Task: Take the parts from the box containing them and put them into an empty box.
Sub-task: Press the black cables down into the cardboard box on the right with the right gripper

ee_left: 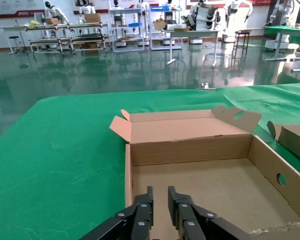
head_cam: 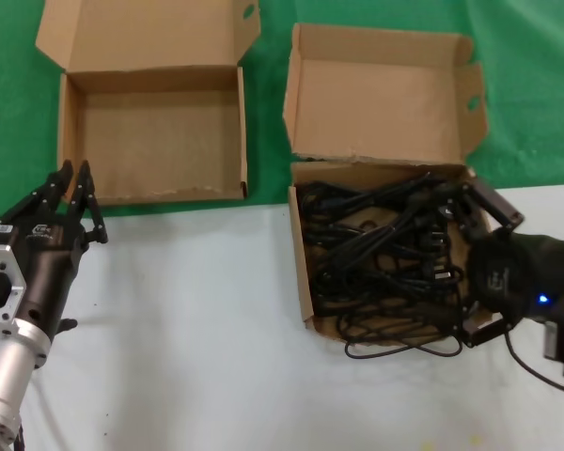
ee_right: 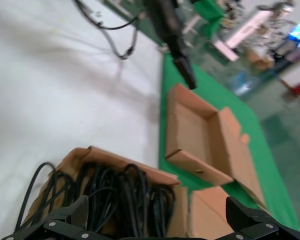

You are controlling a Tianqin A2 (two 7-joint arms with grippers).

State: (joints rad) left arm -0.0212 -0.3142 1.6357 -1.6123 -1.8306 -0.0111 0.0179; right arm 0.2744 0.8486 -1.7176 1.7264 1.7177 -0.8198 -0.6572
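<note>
Little of the task shows as done. The parts [head_cam: 385, 258] fill the box containing them [head_cam: 381, 103], at about 3 o'clock on the tabletop [head_cam: 197, 329], one loop spilling over its near edge. The empty box [head_cam: 155, 141], at 11 o'clock, holds nothing. The right gripper [head_cam: 475, 263], jaws spread wide, sits over the cables. The left gripper [head_cam: 68, 193], jaws nearly closed and empty, waits by the empty box.

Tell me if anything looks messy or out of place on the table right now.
Yes. A loop of the black cables spills over the near edge of the squarish box onto the white table, beside the open right pincer. The wide box holds nothing and sits square.
</note>
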